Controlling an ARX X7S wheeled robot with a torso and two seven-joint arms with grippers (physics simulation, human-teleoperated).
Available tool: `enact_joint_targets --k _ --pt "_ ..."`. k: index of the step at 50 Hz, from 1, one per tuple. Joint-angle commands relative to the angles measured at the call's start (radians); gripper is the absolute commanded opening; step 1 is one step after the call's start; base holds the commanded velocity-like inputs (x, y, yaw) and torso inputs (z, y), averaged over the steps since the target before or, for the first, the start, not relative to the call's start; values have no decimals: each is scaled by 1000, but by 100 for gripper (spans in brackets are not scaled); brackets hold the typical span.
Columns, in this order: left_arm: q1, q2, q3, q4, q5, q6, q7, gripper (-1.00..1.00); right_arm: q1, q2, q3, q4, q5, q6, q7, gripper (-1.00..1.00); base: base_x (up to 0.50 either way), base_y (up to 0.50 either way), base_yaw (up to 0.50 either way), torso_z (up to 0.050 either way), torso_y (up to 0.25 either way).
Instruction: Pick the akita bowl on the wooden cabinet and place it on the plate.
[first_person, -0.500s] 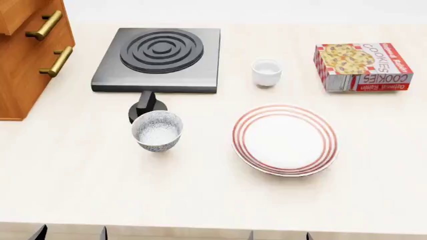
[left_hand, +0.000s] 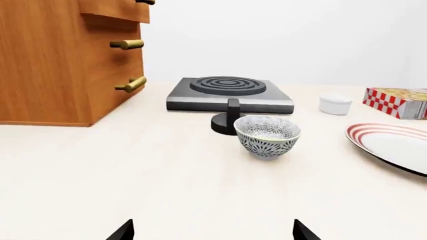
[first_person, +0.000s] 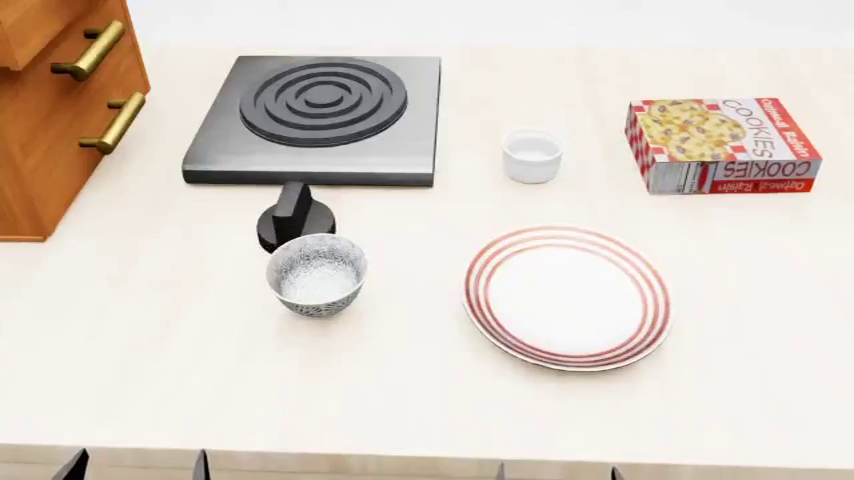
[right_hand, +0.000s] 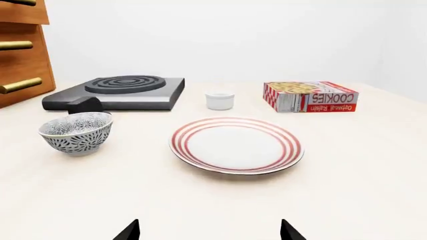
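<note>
The wooden cabinet (first_person: 54, 120) stands at the far left, its top out of view, so the akita bowl on it does not show. A look-alike patterned bowl (first_person: 316, 275) stands upright on the table just in front of a black knob (first_person: 294, 215). To its right lies the red-ringed plate (first_person: 567, 297), with nothing on it. My left gripper (left_hand: 213, 232) is open, low over the table, with that bowl (left_hand: 267, 136) well ahead of it. Just as open and holding nothing, my right gripper (right_hand: 209, 231) faces the plate (right_hand: 237, 145).
A dark square stove plate (first_person: 320, 115) lies behind the knob. A small white cup (first_person: 531, 157) stands behind the plate, and a cookie box (first_person: 721, 143) at the far right. The cabinet's brass handles (first_person: 114, 122) jut toward the stove.
The head view has shifted slightly: bowl, plate and cookie box sit a little lower in the picture. Nothing on the table has moved.
</note>
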Motion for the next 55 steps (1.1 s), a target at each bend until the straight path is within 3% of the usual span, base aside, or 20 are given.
enact_joint_targets --k 1,48,55 --pt "5 -20 24 13 -26 1 -21 100 3 18 -22 6 20 -6 23 100 0 0 0 0 0" --pt "-1 -69 80 7 -78 17 -83 100 15 66 -83 9 62 2 88 100 0 0 0 48 43" --pt "-4 -75 93 -1 -68 19 -95 100 17 72 -92 12 63 0 95 100 0 222 0 4 0"
